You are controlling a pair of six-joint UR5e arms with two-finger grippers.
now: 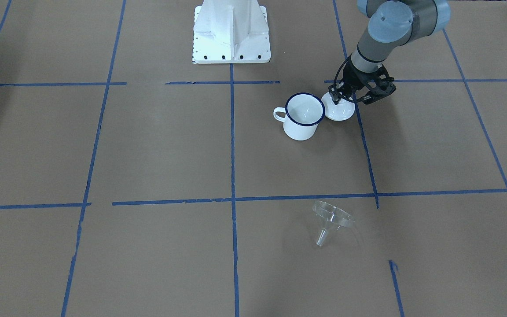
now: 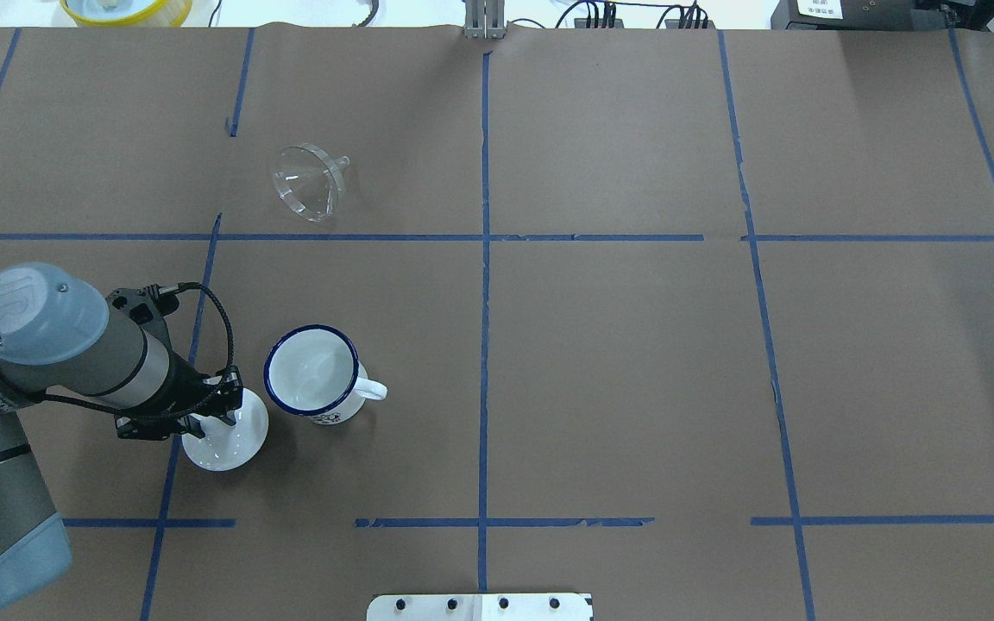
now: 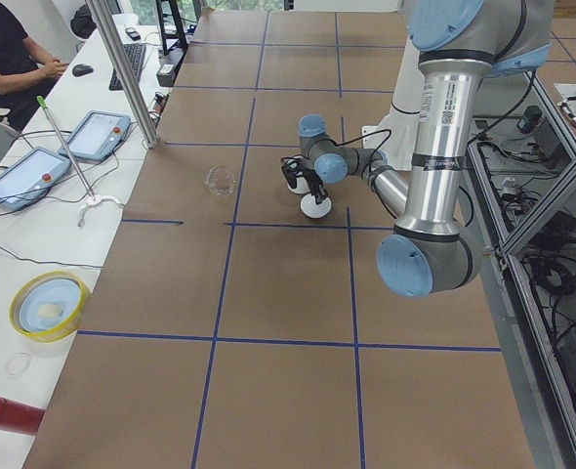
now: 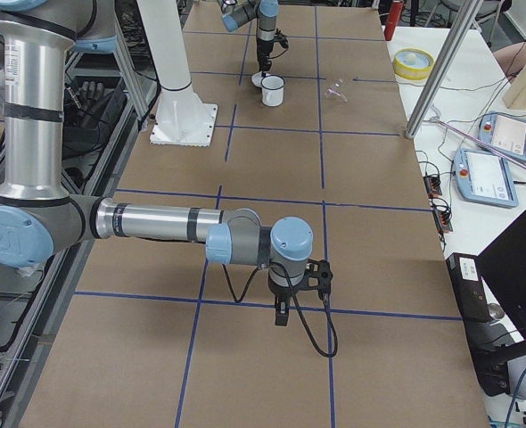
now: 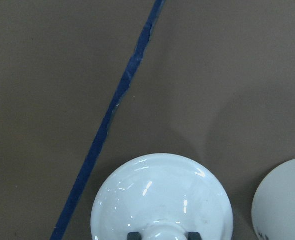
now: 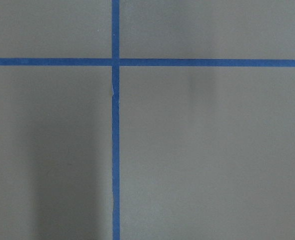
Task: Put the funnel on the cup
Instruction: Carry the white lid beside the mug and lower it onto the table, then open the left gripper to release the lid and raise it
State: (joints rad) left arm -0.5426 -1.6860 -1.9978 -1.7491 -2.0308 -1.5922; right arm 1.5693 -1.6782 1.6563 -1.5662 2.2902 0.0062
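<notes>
- Lid (image 5: 162, 195) knob pinched by left gripper (image 2: 208, 420) jaws, just beside cup (image 2: 313, 373): pulling away could bump it.
- Funnel (image 2: 307, 181) on its side, may roll.
- Right gripper (image 4: 282, 316) jaws: cannot tell.

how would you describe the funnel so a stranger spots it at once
On the robot's left half of the brown table, look past the white mug, one blue tape line farther from the robot. The funnel lies alone on its side, clear plastic, unlike the white mug and lid.

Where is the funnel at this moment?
In the overhead view the funnel lies on its side at upper left, beyond the cup, just past a tape line.
</notes>
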